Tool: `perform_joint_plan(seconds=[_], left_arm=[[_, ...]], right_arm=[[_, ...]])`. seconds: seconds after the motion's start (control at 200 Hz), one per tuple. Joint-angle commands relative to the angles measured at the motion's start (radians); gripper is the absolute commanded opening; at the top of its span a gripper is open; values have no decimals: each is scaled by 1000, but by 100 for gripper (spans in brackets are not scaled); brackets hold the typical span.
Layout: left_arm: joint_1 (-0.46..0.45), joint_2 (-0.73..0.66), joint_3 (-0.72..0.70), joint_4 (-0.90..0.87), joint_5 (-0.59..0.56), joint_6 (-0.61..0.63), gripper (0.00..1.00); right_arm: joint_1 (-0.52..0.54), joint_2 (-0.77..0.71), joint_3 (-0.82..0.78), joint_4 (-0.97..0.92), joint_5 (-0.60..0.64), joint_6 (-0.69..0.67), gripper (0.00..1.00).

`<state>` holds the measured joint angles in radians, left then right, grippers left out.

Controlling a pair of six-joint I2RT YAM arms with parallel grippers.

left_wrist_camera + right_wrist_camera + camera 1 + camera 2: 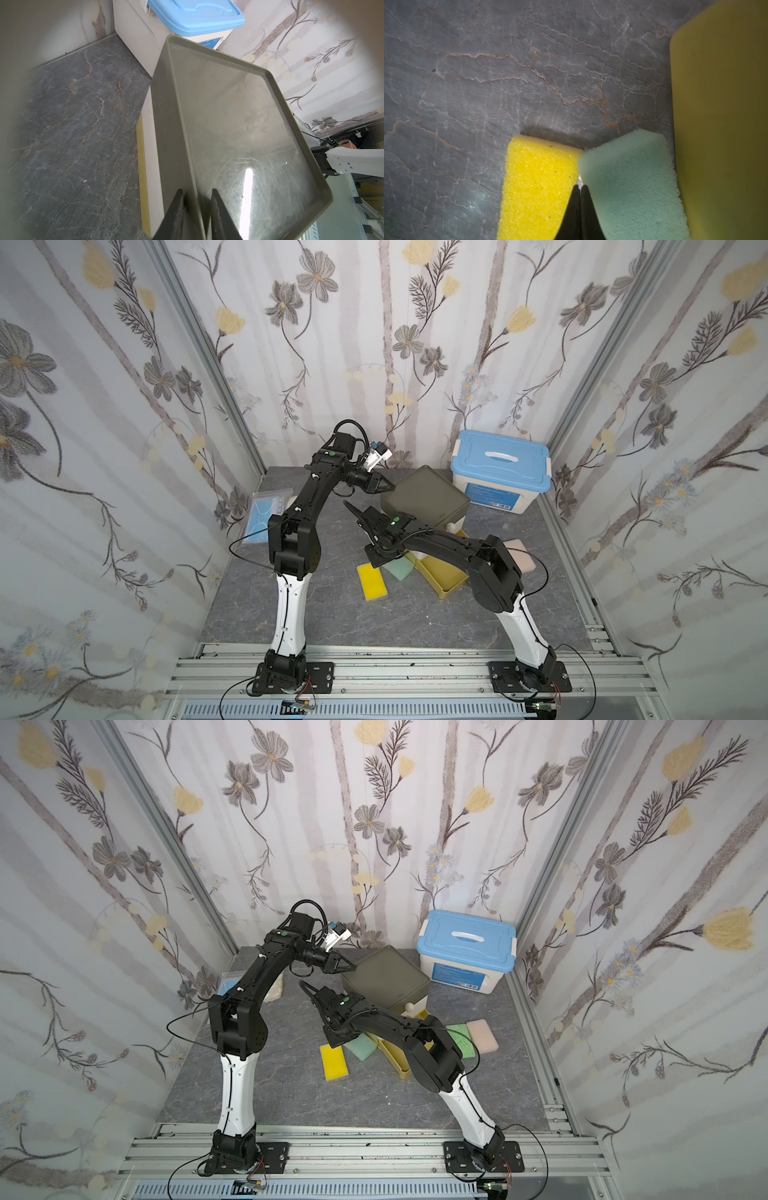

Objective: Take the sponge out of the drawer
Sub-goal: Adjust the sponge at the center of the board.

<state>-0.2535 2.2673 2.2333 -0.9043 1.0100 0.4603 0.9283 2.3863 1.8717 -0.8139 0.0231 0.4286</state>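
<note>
A small white cabinet with an olive tray-like top [424, 497] [239, 124] stands at the back, and its yellow drawer [446, 578] [720, 124] is pulled out toward the front. My left gripper [390, 485] [197, 191] is shut on the rim of that top. A yellow sponge [372, 581] [537, 182] and a mint sponge [398, 569] [629, 182] lie on the table just left of the drawer. My right gripper [347, 504] [580, 186] is shut and holds nothing; in the right wrist view its tips sit over the seam between these sponges. My right arm hides much of the drawer's inside.
A pink sponge [482, 1036] and a light green sponge [459, 1031] lie right of the drawer. A white box with a blue lid [500, 470] stands at the back right. A bag of face masks [266, 510] lies at the left wall. Walls enclose three sides.
</note>
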Motion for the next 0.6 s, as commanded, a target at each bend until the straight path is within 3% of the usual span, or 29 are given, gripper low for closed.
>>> perform_joint_plan(seconds=[0.0, 0.2, 0.595], left_arm=[[0, 6, -4, -57, -40, 32, 25], [0, 9, -3, -57, -40, 32, 24], [-1, 4, -3, -58, -40, 33, 25]], right_arm=[[34, 18, -16, -16, -10, 14, 0], [95, 49, 12, -19, -59, 29, 0], [49, -91, -147, 88, -39, 55, 0]])
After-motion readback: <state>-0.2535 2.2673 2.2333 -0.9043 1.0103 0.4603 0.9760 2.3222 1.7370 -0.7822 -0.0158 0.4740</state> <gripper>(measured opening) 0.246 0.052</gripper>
